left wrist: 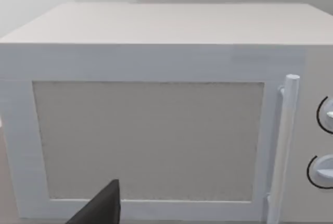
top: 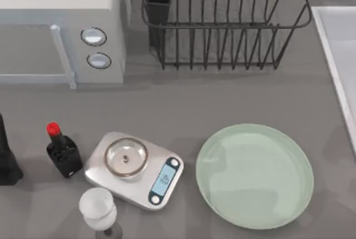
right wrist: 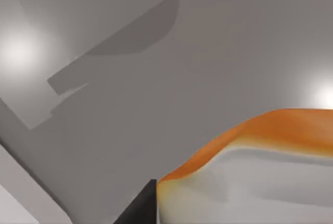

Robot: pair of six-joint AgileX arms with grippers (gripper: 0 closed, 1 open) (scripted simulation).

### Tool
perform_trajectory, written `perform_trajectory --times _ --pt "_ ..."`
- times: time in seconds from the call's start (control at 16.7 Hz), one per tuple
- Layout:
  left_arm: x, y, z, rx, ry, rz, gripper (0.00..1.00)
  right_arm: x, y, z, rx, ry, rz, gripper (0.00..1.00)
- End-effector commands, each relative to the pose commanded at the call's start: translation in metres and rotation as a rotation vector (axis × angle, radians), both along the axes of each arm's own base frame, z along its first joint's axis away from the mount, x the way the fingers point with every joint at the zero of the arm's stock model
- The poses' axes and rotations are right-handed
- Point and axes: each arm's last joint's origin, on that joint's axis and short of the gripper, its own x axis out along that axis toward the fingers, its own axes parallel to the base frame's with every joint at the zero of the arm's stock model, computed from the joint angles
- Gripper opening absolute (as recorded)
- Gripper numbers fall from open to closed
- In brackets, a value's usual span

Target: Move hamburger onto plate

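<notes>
Hamburger [right wrist: 260, 151] looms in right wrist view; plate [top: 255, 175] sits bare.

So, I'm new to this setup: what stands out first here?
The big mint-green plate on the table's right, bare. Left of it, a steel kitchen scale, a red-capped dark bottle and a glass. Behind: a white microwave and a wire dish rack.

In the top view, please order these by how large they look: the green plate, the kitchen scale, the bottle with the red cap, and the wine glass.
1. plate, clearly the widest.
2. kitchen scale.
3. and 4. bottle with the red cap and wine glass look about alike; the glass is cut by the picture's edge, so I do not rank them.
</notes>
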Motion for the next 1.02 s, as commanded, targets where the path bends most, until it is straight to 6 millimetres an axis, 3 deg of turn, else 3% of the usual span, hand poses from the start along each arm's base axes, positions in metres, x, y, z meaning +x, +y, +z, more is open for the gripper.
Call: perform_trajectory --times 0.18,0.36,0.72,1.02 --pt "0.000 0.000 0.000 0.000 0.000 0.000 1.00 0.015 0.015 0.002 0.001 0.014 0.197 0.00" --pt "0.000 0.000 0.000 0.000 0.000 0.000 1.00 0.035 0.042 0.000 0.007 0.041 0.524 0.00" --pt "0.000 0.000 0.000 0.000 0.000 0.000 1.00 0.065 0.120 -0.013 0.045 0.097 1.364 0.00" --pt "0.000 0.000 0.000 0.000 0.000 0.000 1.00 0.071 0.187 -0.020 0.048 0.061 1.920 0.00"
